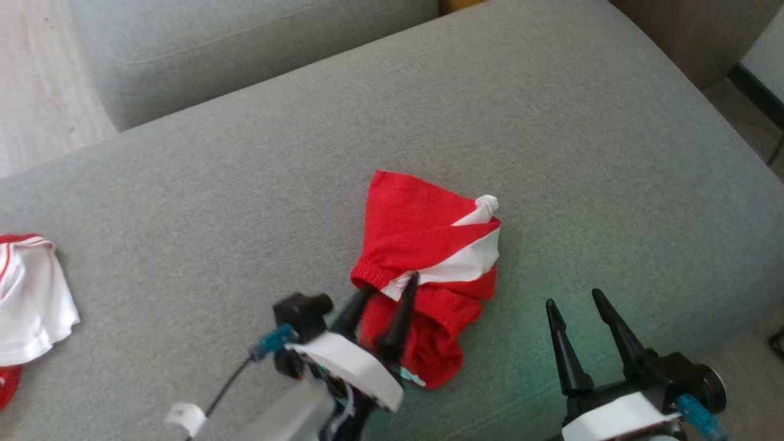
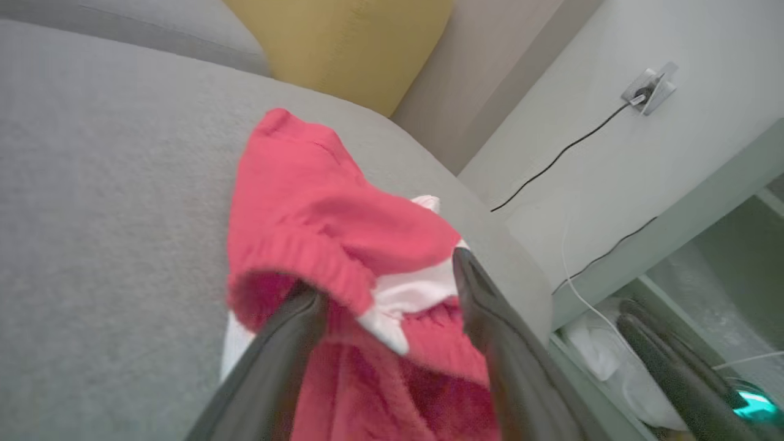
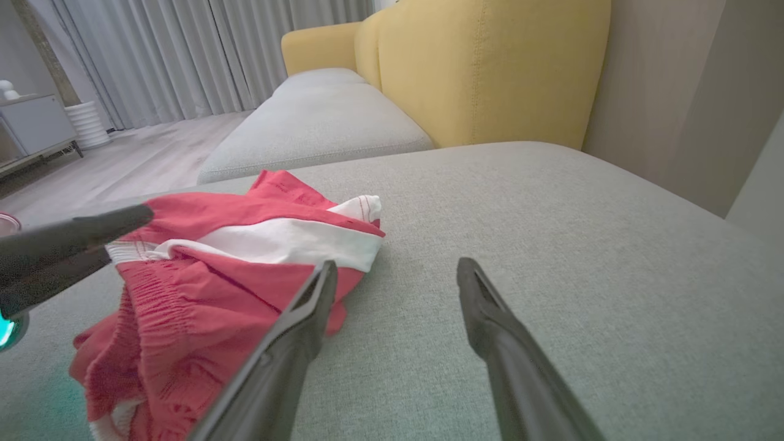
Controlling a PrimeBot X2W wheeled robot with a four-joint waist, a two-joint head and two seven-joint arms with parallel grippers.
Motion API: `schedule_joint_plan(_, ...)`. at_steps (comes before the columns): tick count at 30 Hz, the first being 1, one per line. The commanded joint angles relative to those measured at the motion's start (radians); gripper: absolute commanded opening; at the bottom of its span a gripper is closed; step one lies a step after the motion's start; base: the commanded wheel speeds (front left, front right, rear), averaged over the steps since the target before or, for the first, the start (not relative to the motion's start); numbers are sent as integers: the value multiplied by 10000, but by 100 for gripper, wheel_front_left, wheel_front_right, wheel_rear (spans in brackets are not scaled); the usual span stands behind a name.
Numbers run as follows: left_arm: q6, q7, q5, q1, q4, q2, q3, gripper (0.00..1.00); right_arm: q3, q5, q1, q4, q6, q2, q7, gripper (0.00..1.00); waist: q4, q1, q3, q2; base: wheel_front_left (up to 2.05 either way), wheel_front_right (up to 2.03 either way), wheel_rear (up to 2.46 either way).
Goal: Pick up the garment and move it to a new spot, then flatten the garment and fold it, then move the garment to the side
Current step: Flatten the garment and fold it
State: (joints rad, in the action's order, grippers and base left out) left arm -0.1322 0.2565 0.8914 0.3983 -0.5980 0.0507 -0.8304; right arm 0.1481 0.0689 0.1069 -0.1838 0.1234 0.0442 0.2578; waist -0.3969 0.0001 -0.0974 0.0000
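Note:
A crumpled red garment (image 1: pixel 422 233) with a white panel lies in the middle of the grey sofa seat (image 1: pixel 582 141). My left gripper (image 1: pixel 392 283) hovers over its near edge, jaws spread wide. In the left wrist view the left gripper (image 2: pixel 383 275) straddles the garment's (image 2: pixel 306 202) elastic waistband, with loose cloth between the fingers but not pinched. My right gripper (image 1: pixel 572 297) stands open above bare cushion to the garment's right, holding nothing. In the right wrist view the right gripper (image 3: pixel 398 263) is just right of the garment (image 3: pixel 245 269).
A second white and red garment (image 1: pixel 30 294) lies at the seat's far left edge. A yellow sofa back (image 3: pixel 490 67) rises beyond the seat. Wooden floor (image 1: pixel 37 79) shows at the upper left. A wall socket with a cable (image 2: pixel 649 89) is past the seat's right end.

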Motion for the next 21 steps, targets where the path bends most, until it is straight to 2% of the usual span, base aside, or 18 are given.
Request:
schedule_joint_plan(1,16,53,439,146,317,-2,-239,100,180,-68,-254,219,73,60,40,100,116,-1,109,0,0,0,0)
schedule_joint_plan(6,16,53,986,115,432,-3,-986,100,321,2,-268,252,73,60,40,100,323,-1,179,0,0,0,0)
schedule_joint_plan(14,16,53,1593,407,476,-4,-1422,100,405,30,-324,226,73,60,40,100,375,-1,124,0,0,0,0)
schedule_joint_plan(16,16,53,1582,513,379,-4,-1390,75,388,15,-350,221,73,60,40,100,323,-1,102,0,0,0,0)
schedule_joint_plan(17,16,53,1550,552,343,-4,-1365,45,363,17,-363,226,73,60,40,100,294,-1,88,0,0,0,0)
schedule_joint_plan(18,16,53,1527,575,308,-4,-1306,35,355,23,-378,229,73,60,40,100,262,-1,75,0,0,0,0)
schedule_joint_plan(19,16,53,1510,586,286,-4,-1261,17,354,26,-388,229,73,60,40,100,235,-1,71,0,0,0,0)
schedule_joint_plan(21,16,53,1472,611,283,-4,-1168,0,339,30,-388,228,73,60,40,100,193,-1,68,0,0,0,0)
